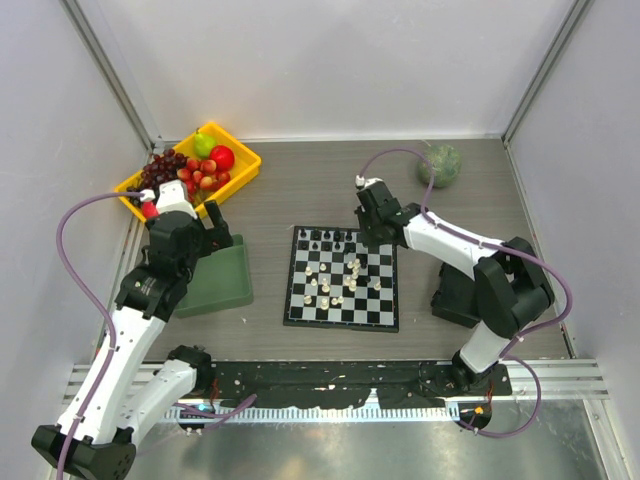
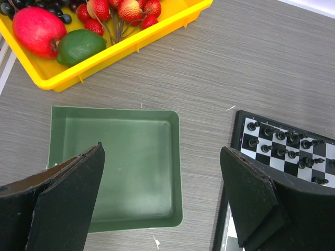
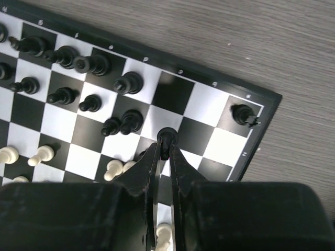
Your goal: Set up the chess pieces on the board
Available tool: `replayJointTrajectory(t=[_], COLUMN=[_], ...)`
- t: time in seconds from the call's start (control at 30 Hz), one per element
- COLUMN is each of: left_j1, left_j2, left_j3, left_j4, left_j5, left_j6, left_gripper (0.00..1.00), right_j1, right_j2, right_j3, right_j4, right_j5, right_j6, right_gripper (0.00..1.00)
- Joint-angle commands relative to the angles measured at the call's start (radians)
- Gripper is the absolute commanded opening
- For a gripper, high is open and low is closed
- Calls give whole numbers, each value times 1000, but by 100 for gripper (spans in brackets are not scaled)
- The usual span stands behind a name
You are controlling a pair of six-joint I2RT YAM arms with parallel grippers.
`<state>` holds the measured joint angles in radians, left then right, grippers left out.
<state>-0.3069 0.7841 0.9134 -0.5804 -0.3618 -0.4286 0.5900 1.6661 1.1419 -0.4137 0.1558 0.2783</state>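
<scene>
Right end effector (image 3: 166, 152) is pressed together on the head of a black piece (image 3: 167, 137), pinching it from above while carrying it over the board (image 3: 172, 95), a row or so inside the far edge and toward the right. The narrow top-down pinch probably suits figures this small, since the other black pieces (image 3: 78, 63) stand close by and wider fingers would knock them. Several far-row squares are bare, one lone black figure (image 3: 243, 114) holds the corner, and the cream pieces (image 1: 335, 280) lie scattered mid-board, so setup looks only partly done. Left end effector (image 2: 161, 157) hangs spread wide over the green tray (image 2: 115, 117) on the worktop (image 2: 251, 57), apparently parked off the board to leave its partner room.
</scene>
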Motion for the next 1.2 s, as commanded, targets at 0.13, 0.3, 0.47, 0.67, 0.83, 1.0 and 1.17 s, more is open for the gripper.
replayJointTrajectory(t=[0.13,0.3,0.47,0.67,0.83,1.0,1.17], left_j1=[6,8,9,12,14,15,17], left_j2=[-14,-22,-19,-17,-14,-9,-11], left_j3=[4,2,2,2,1,1,-1], left_j4=[28,28,28,28,28,30,30], left_j5=[11,11,11,11,14,17,17], left_j6=[11,13,13,13,13,13,13], left_gripper=[99,100,100,100,100,100,100], right_j1=[-74,-107,-114,-130,-136,-140,-137], right_j2=[4,35,63,87,92,92,78], right_j3=[52,56,56,50,45,38,21], right_j4=[33,55,73,92,96,101,116], right_j5=[-10,-36,-39,-53,-52,-68,-90], right_j6=[-5,4,9,19,16,16,13], right_gripper=[15,16,16,16,16,20,22])
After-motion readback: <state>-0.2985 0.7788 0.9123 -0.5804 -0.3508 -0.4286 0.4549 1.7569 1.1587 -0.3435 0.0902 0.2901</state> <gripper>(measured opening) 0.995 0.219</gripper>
